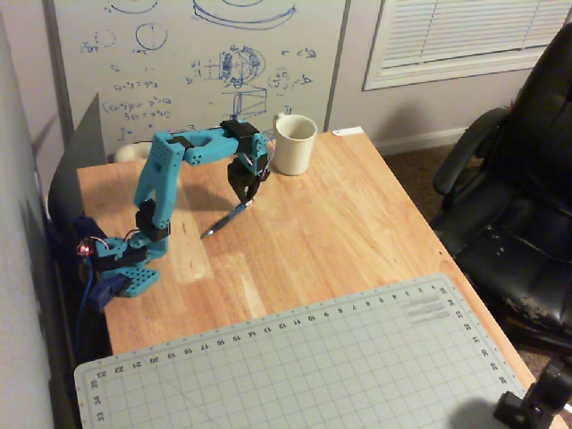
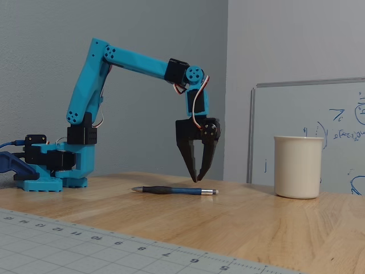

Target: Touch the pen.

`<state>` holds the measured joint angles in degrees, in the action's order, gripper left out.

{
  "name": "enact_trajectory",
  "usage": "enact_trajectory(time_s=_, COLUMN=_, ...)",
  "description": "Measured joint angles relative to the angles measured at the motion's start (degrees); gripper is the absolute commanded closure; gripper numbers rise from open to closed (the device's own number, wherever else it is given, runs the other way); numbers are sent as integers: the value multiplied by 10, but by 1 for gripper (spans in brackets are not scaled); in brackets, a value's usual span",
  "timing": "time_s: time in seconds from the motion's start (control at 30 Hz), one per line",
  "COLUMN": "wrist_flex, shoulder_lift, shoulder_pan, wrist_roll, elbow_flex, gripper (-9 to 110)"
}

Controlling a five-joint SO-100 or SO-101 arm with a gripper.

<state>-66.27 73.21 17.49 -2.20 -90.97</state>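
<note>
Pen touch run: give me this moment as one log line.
gripper: nearly closed, tips just above table | pen: flat on table, beneath tips | contact: unclear | mug: upright, apart

Ruler numbers printed along the edges of the grey cutting mat [image 1: 340,366], past 20 along one edge, blue marker formulas scrawled on the whiteboard [image 1: 197,63], illegible

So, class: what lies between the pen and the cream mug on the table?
Nothing: in the fixed view only bare wooden table separates the pen from the mug. The overhead view agrees.
</note>
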Motion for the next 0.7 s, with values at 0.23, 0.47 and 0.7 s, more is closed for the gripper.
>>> enact_trajectory(time_s=0.23, wrist_flex=0, shoulder_lift=-18, shoulder_pan=0, wrist_roll=0, elbow_flex=0, gripper=101)
enact_trajectory(time_s=0.47, wrist_flex=0, shoulder_lift=-24, shoulder_pan=0, wrist_roll=0, elbow_flex=0, gripper=101)
enact_trajectory(time_s=0.7, wrist_flex=0, shoulder_lift=-24, shoulder_pan=0, wrist_roll=0, elbow_flex=0, gripper=101)
